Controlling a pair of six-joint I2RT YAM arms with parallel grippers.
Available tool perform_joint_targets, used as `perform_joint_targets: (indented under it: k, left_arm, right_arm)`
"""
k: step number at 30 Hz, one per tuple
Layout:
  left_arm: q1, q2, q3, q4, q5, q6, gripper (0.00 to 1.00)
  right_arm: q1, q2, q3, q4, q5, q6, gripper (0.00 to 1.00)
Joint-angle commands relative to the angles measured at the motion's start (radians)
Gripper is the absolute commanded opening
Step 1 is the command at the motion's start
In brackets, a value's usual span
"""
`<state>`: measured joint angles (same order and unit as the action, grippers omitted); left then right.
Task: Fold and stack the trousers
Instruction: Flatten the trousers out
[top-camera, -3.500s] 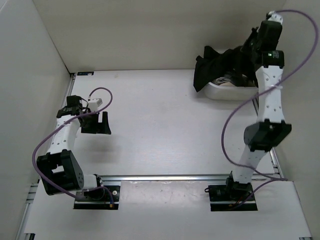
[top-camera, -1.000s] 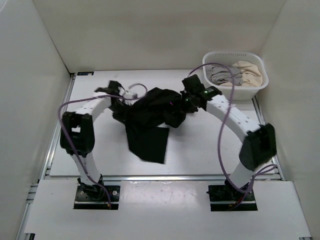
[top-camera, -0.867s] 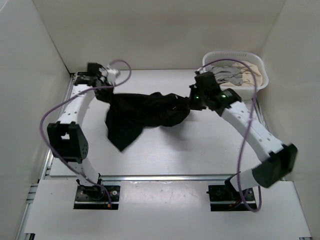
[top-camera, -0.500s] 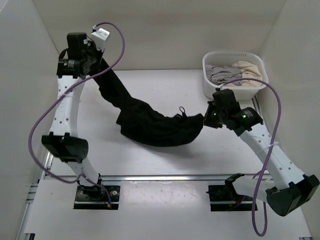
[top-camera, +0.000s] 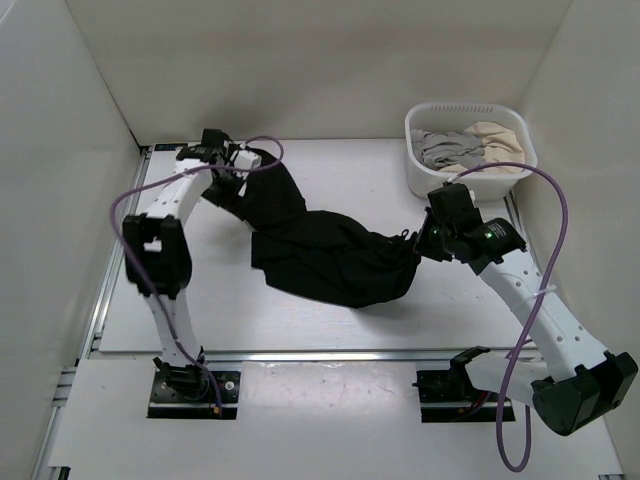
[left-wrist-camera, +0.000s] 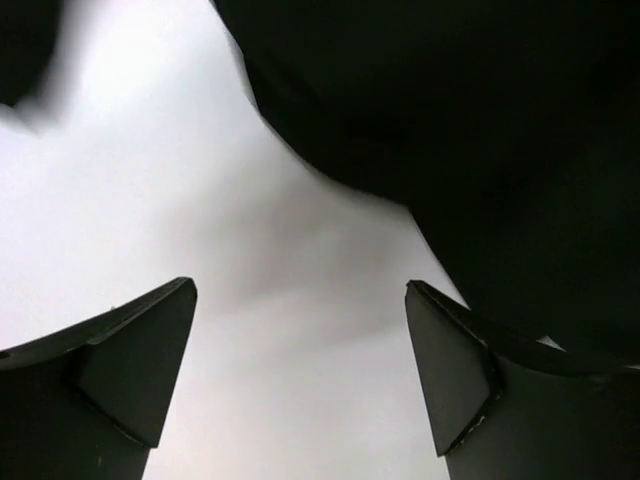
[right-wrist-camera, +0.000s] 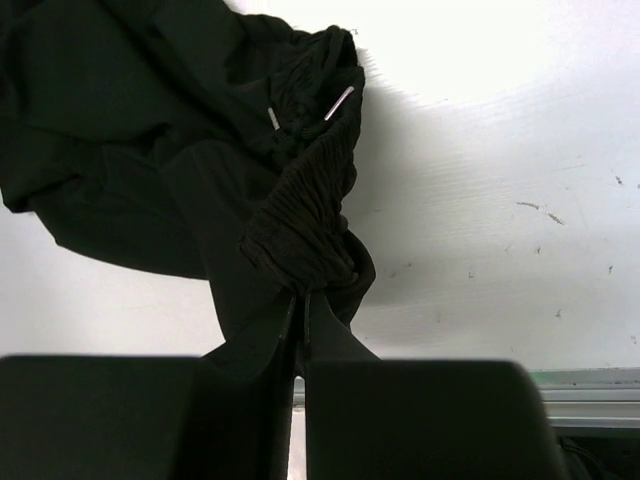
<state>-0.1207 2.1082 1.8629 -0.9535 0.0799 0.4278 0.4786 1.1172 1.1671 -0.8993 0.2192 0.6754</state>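
Presently pinching the trousers (top-camera: 335, 262) by the ribbed waistband in the right gripper (right-wrist-camera: 300, 305), with the left gripper (left-wrist-camera: 300, 310) spread wide and empty by the cloth's far end. Leaves the cloth rumpled across the middle of the table (top-camera: 330, 170), anchored at one end only. Could bunch tighter on any pull, or fold crooked over twisted legs.

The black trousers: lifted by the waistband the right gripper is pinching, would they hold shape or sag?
Probably sag: the trousers lie in a crumpled, creased band on the table. Likely light, since the right gripper holds them by a thin pinch of gathered waistband. The left gripper is open, so that end would likely drag.
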Motion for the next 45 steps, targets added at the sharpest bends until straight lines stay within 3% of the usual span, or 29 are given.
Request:
perform_joint_targets:
  k: [1,4,7,9,14,17,19,20,22,23,26,30,36,42,45]
  left_arm:
    - [-0.042,-0.391,-0.245,-0.028,0.144,0.044,0.92]
    - [-0.118,-0.429,-0.482,-0.028,0.155,0.058,0.83]
    - [-0.18,-0.403,-0.598,0.018,0.1,0.032,0.92]
    - [-0.201,-0.402,-0.634,0.102,0.052,0.009,1.0]
    - [-0.231,-0.323,-0.65,0.219,-0.06,-0.026,1.0]
    - [-0.231,-0.303,-0.619,0.254,-0.118,-0.035,0.87]
    - [-0.231,-0.281,-0.61,0.263,-0.118,-0.044,0.74]
    - [-0.231,-0.281,-0.61,0.263,-0.103,-0.053,0.56]
    - [-0.231,-0.272,-0.61,0.263,-0.075,-0.063,0.38]
    - [-0.231,-0.272,-0.61,0.263,-0.056,-0.063,0.14]
    - [-0.185,-0.301,-0.6,0.263,0.039,-0.072,0.14]
    - [-0.14,-0.468,-0.524,0.161,0.054,0.021,0.14]
    - [-0.059,-0.639,-0.317,-0.115,-0.092,0.257,0.14]
    - [0.007,-0.602,-0.027,-0.362,-0.1,0.365,0.14]
    - [0.035,-0.558,-0.014,-0.305,-0.082,0.376,0.14]
  right_arm:
    - [-0.006,-0.028,0.025,0.014,0.043,0.013,0.0]
    - [-0.006,-0.028,0.006,0.045,0.032,0.023,0.0]
    - [-0.015,-0.019,0.006,0.045,0.022,0.023,0.0]
    - [-0.015,-0.019,0.006,0.045,0.022,0.023,0.0]
    - [-0.015,-0.039,-0.012,0.045,0.031,0.023,0.0]
    - [-0.015,-0.048,-0.012,0.045,0.031,0.032,0.0]
    - [-0.015,-0.057,-0.012,0.045,0.031,0.032,0.0]
    - [-0.015,-0.068,-0.024,0.045,0.031,0.032,0.0]
    - [-0.015,-0.068,-0.033,0.036,0.04,0.032,0.0]
    - [-0.015,-0.079,-0.034,0.036,0.055,0.032,0.0]
    - [-0.015,-0.091,-0.043,0.036,0.083,0.032,0.0]
    - [-0.015,-0.112,-0.043,-0.027,0.187,0.032,0.0]
    - [-0.015,-0.191,-0.03,-0.079,0.376,0.12,0.0]
    - [-0.015,-0.224,-0.128,-0.043,0.294,0.209,0.0]
    - [-0.015,-0.224,-0.199,-0.024,0.284,0.231,0.0]
